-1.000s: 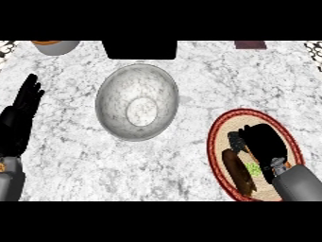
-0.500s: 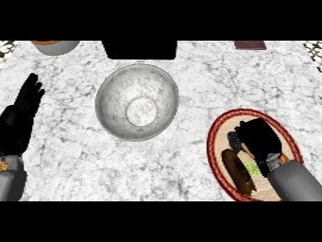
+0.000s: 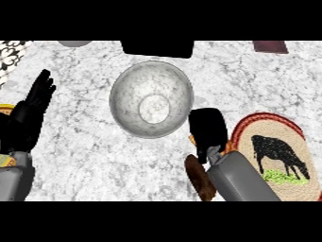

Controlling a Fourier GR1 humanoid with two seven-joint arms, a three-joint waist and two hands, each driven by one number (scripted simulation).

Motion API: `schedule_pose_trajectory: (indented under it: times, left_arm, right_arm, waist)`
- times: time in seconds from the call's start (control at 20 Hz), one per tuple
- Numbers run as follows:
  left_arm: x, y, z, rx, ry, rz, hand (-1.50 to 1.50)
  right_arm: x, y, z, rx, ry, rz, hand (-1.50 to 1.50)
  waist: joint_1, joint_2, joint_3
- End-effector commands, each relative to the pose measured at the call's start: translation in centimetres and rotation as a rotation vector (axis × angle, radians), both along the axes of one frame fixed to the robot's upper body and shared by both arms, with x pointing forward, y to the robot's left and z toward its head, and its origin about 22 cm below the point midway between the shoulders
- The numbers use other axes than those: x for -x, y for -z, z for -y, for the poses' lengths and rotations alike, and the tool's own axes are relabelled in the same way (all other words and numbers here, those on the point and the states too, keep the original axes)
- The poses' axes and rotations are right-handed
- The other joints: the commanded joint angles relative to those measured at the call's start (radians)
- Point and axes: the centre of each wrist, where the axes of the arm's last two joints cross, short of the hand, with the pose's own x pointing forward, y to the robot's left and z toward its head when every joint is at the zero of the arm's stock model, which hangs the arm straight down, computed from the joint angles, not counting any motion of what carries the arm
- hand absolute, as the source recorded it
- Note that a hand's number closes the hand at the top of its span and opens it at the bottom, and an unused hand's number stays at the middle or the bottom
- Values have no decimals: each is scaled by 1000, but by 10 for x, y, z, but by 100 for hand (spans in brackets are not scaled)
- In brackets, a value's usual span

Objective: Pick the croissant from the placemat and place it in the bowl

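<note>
Left hand (image 3: 25,118) rests open at the desk's left edge. Aim for the centre of the bowl (image 3: 151,99) and release low. The croissant (image 3: 199,178) shows near the front edge beside the right hand (image 3: 208,126) — whether that hand grips it I cannot tell — and clear of the placemat (image 3: 289,132).

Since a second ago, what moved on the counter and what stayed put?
The right hand swung left, off the placemat toward the bowl. The croissant came along and now shows left of the placemat, beside the forearm. The placemat's cow picture is uncovered. Whether the hand grips the croissant is hidden. The bowl and the open left hand stayed.
</note>
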Motion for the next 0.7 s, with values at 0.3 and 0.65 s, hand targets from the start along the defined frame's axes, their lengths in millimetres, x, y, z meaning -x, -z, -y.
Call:
schedule_pose_trajectory:
  times: [0.3,0.65]
  left_arm:
    - [-12,-3,18,5,61,-16,0]
    - [-16,0,19,-11,51,-27,0]
  right_arm:
    - [2,-110,-82,-161,251,487,150]
    - [2,-164,-112,-252,392,673,150]
  waist:
    - [60,-14,-4]
    - [59,-5,-5]
